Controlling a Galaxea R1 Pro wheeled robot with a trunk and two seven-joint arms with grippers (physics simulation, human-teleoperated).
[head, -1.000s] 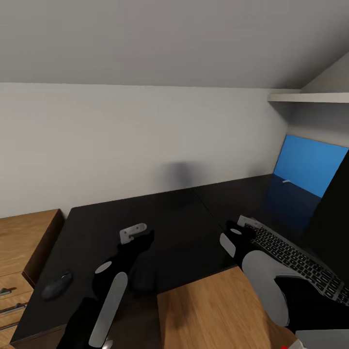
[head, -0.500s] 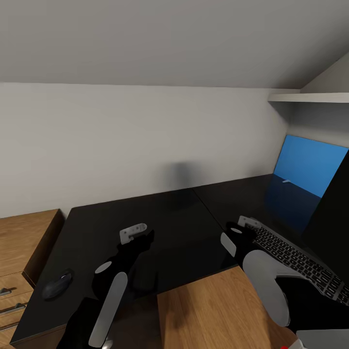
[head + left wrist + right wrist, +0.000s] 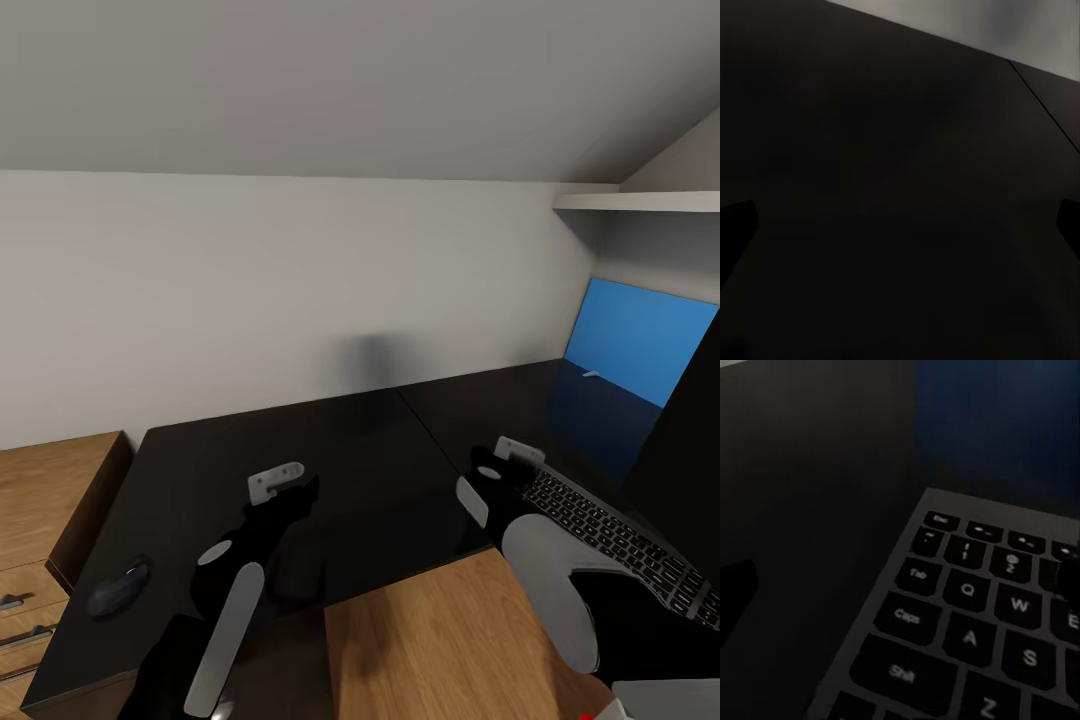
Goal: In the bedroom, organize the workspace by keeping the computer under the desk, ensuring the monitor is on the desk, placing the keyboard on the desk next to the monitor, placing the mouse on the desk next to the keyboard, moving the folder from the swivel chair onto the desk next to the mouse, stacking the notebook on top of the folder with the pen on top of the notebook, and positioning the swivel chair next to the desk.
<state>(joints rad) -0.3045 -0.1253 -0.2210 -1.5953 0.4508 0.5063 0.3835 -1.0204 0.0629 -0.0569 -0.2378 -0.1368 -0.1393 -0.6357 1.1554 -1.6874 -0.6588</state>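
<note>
Black-keyed keyboard [image 3: 610,535] lies on the desk [image 3: 330,450], beside the dark monitor [image 3: 690,450]. Mouse [image 3: 118,586] sits well apart at the desk's far left; it likely needs moving beside the keyboard. Blue panel stands behind. Right gripper [image 3: 505,462] hovers at the keyboard's corner, left gripper [image 3: 285,485] over bare desk; both spread, empty.

Keyboard [image 3: 620,545] and mouse [image 3: 118,586] flat on black desk [image 3: 330,450], well apart.
</note>
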